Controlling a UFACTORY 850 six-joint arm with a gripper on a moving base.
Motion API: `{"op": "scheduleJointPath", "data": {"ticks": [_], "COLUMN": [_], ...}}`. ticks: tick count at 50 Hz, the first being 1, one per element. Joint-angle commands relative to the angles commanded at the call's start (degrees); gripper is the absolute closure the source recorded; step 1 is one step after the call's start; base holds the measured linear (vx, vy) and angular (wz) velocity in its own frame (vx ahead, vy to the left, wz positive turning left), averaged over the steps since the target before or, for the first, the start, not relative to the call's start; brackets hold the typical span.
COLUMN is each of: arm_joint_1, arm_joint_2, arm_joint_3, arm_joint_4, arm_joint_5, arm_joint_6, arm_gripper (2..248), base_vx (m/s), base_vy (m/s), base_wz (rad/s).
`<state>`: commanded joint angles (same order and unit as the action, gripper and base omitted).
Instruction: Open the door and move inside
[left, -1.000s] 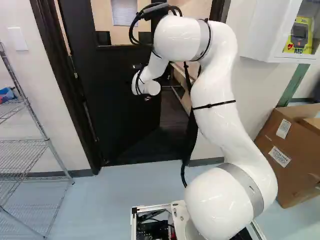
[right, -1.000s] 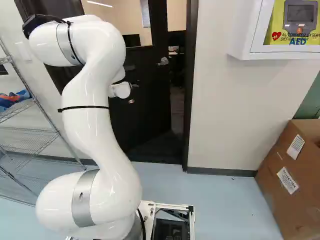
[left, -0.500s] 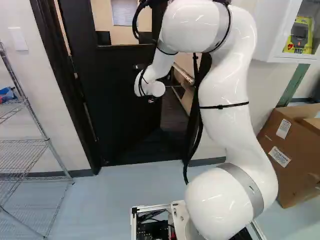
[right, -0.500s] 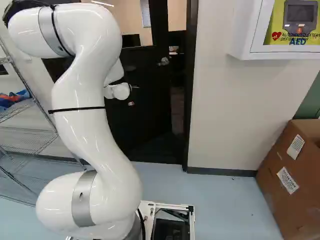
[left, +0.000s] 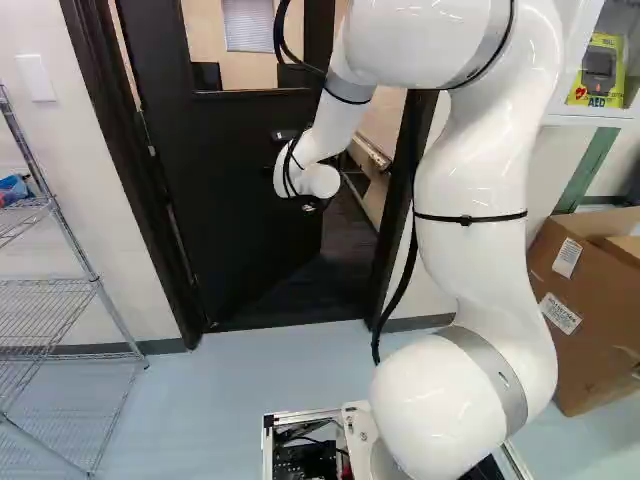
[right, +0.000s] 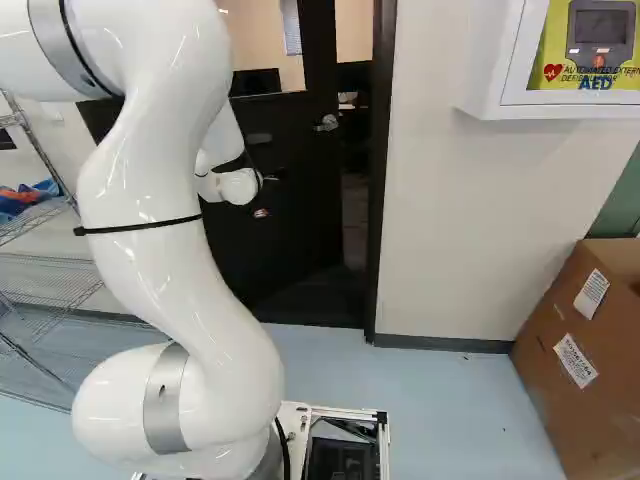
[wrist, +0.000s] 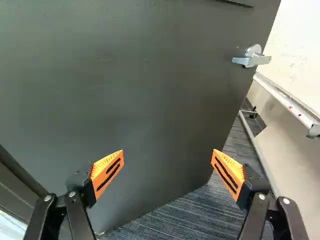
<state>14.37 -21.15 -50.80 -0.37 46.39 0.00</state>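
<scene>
So, the jaws on the gripper (right: 261, 213) are spread wide apart, nothing pinched between them. In the wrist view the orange-padded fingers of the gripper (wrist: 167, 156) stand in front of the dark door, and I honestly can't tell if either one is touching it.

Biggest stuff first: the pale wall (right: 450, 230) surrounds the doorway, with a blue-grey floor (left: 260, 380) in front. The black door (left: 235, 190) is partly open, leaning away into the next room, with a gap between its free edge and the dark frame (right: 382, 180). Striped dark carpet (wrist: 175, 220) shows past its bottom edge.

The white arm (left: 475, 230) rises at the right of the left base view and bends over so its wrist end is up by the door. A wire shelf (left: 70, 290) is off at the left of that view, and a cardboard box (right: 570, 350) sits at the right of the right base view. Above the box there's a white wall cabinet (right: 485, 60) with a yellow device (right: 590, 40) in it.

Down to the little things: the silver lever handle (wrist: 252, 57) is near the door's free edge, beyond the fingers and off to one side, not between them. Smallish switch plate (left: 36, 77) on the wall above the shelf, too.
</scene>
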Motion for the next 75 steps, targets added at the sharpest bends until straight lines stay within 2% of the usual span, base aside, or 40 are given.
{"op": "scheduleJointPath", "data": {"ticks": [15, 75], "arm_joint_1": [-0.9, -6.7], "arm_joint_2": [4.1, 20.5], "arm_joint_3": [4.9, 23.0], "arm_joint_4": [0.0, 0.0], "arm_joint_5": [0.0, 0.0], "arm_joint_6": [0.0, 0.0], "arm_gripper": [3, 3], "base_vx": [0.000, 0.000], "base_vy": [0.000, 0.000], "base_wz": [0.000, 0.000]}}
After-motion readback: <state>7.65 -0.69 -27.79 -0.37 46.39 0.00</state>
